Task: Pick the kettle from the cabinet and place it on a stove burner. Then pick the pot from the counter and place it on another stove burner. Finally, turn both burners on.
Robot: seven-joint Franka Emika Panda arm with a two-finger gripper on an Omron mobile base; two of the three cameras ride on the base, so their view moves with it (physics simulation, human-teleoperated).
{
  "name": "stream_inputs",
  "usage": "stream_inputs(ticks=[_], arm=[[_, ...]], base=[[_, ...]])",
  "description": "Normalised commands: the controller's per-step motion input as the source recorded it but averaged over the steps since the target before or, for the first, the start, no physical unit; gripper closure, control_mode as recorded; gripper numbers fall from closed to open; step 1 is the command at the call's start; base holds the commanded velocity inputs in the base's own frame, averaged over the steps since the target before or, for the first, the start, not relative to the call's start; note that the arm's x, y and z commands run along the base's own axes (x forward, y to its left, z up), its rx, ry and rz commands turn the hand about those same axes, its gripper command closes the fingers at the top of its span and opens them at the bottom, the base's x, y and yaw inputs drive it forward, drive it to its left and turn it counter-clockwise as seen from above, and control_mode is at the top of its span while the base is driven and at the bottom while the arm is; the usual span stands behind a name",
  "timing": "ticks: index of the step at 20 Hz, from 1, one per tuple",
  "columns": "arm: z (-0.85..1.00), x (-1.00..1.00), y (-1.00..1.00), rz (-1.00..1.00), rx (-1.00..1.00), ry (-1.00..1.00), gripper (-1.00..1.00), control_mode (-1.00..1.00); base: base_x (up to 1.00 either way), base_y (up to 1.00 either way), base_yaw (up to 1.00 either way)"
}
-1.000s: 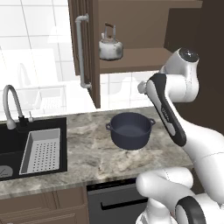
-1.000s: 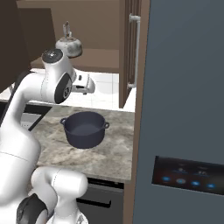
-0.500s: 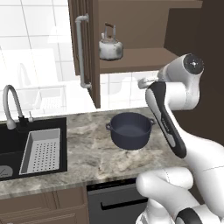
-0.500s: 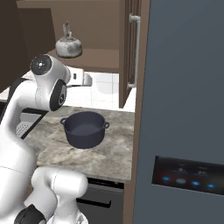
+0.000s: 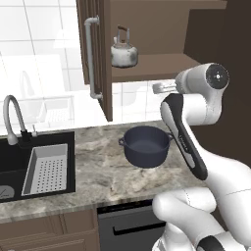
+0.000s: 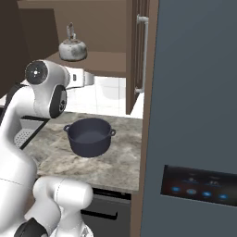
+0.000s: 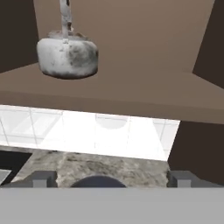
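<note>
On cabinet shelf: kettle (image 5: 123,53) sat upright, cabinet (image 5: 162,29) door stood open at left.
Gripper: gripper (image 7: 112,178) was below shelf level, jaws spread wide, empty.
Handling: kettle looked rigid, light, prob. slick metal; best hold judged the arched handle on top.
Clearance: shelf lip ran near kettle base; room was open to right, pot (image 5: 145,145) stood on counter (image 5: 98,166) below.

Evenly, softly lit, rendered. Bright glare on white wall tiles (image 5: 44,73) left of the cabinet (image 5: 147,39); dim, shadowed inside the cabinet. Slightly soft, low-resolution throughout.
</note>
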Motion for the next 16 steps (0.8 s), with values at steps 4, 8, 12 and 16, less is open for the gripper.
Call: stream_inputs(ticks=[4, 8, 12, 16], arm=[[0.32, 0.11, 0.03, 0.01, 0.0, -0.06, -1.0, -1.0], [0.33, 0.14, 0.0, 0.0, 0.0, -0.06, -1.0, -1.0], [0.33, 0.07, 0.0, 0.0, 0.0, -0.06, -1.0, -1.0], [0.26, 0.08, 0.02, 0.0, 0.0, -0.09, -1.0, -1.0]], base=[[0.0, 0.0, 0.0], [0.0, 0.0, 0.0], [0.0, 0.0, 0.0], [0.0, 0.0, 0.0]])
